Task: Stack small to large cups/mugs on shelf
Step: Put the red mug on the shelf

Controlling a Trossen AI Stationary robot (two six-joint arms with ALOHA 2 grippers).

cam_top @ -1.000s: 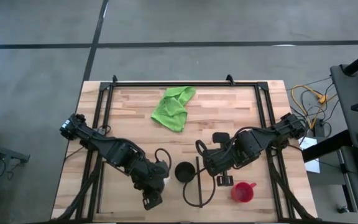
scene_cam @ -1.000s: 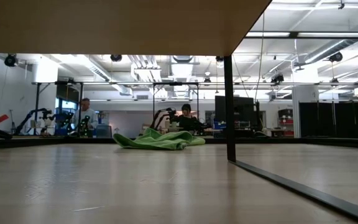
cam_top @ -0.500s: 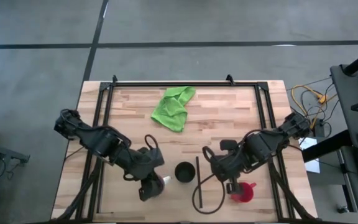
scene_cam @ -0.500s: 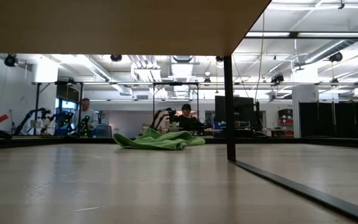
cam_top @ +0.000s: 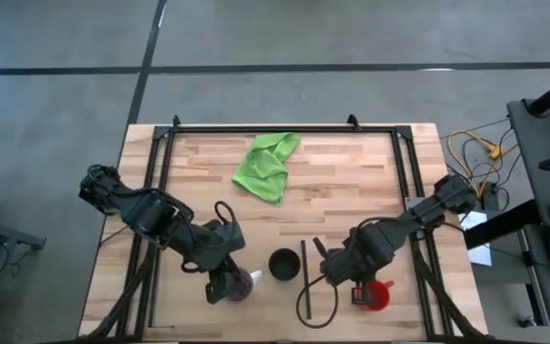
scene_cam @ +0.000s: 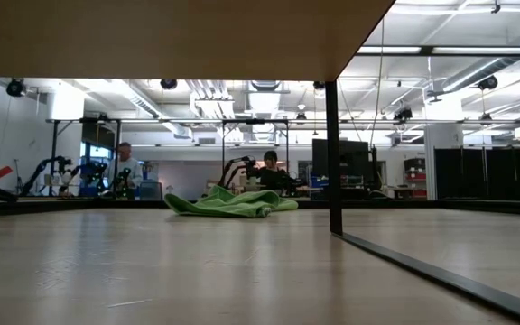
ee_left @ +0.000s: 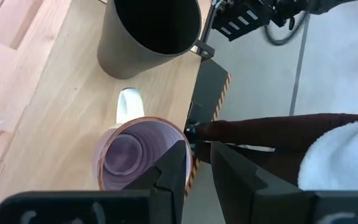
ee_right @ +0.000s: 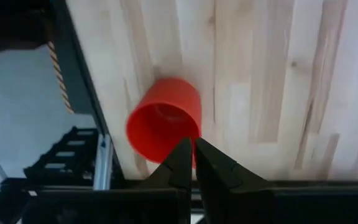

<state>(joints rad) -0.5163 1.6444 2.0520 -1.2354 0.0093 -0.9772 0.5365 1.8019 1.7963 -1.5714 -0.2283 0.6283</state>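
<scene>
Cups stand in a row along the table's near edge: the translucent purple cup (cam_top: 241, 284) with its whitish handle, the black handleless cup (cam_top: 283, 263) just beside it, and the red mug (cam_top: 377, 295) well apart on the right. All three are upright, mouths up. The purple cup's handle points toward the black cup. The left gripper (ee_left: 193, 163) hangs over the purple cup, its fingers partly open, well above the rim. The right gripper (ee_right: 192, 155) has its fingers pressed together well above the red mug's rim. A thin black bar (cam_top: 304, 277) stands between the black cup and the right arm. The green cloth (cam_top: 266, 165) lies crumpled near the far edge of the wood table (cam_top: 351, 172).
</scene>
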